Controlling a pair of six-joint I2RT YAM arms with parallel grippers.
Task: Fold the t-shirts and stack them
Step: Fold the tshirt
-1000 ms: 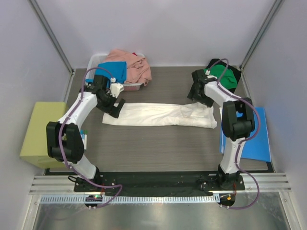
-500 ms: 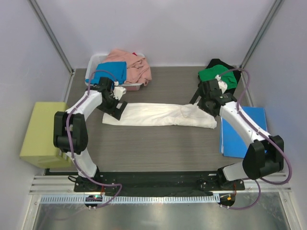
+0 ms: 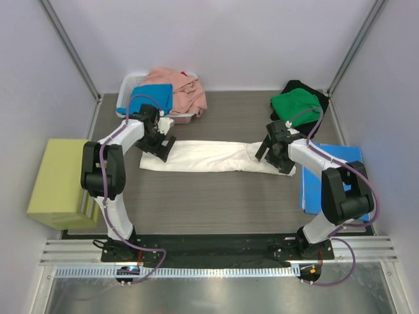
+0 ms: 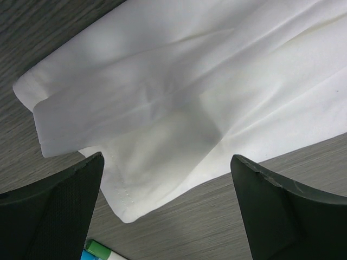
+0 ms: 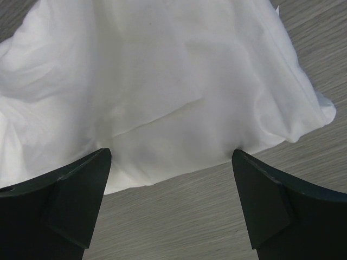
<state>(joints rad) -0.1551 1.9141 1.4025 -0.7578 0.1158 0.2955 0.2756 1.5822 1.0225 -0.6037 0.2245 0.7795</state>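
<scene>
1. White t-shirt (image 3: 216,157): flat across the middle of the tabletop (image 3: 216,199), narrowed into a long band running left to right. Left end layered and fairly crisp in the left wrist view (image 4: 190,92); right end rumpled and bunched in the right wrist view (image 5: 162,81).
2. Left claw (image 3: 161,146): spread wide, holding nothing, poised low over the band's left end, with the near corner of the cloth framed between its fingers (image 4: 167,162).
3. Right claw (image 3: 272,152): likewise spread and empty, poised over the crumpled right end (image 5: 171,154).
4. Further out: green t-shirt (image 3: 298,106) resting on a black t-shirt (image 3: 292,86) at the far right corner. Salmon pink t-shirt (image 3: 183,88) and bright blue t-shirt (image 3: 154,97) heaped unfolded in the white basket (image 3: 129,83) at the far left. Blue folder (image 3: 344,186) along the right edge.
5. Step in hand, by judgement: lengthwise fold done, crosswise fold not yet begun. 2 ends lined up for a pinch.
6. Next move, probably: lower both claws, catch every layer at each end, then carry 1 end over the other. Loose right end likely to slip or drag unevenly, so worth a deeper bite there.
</scene>
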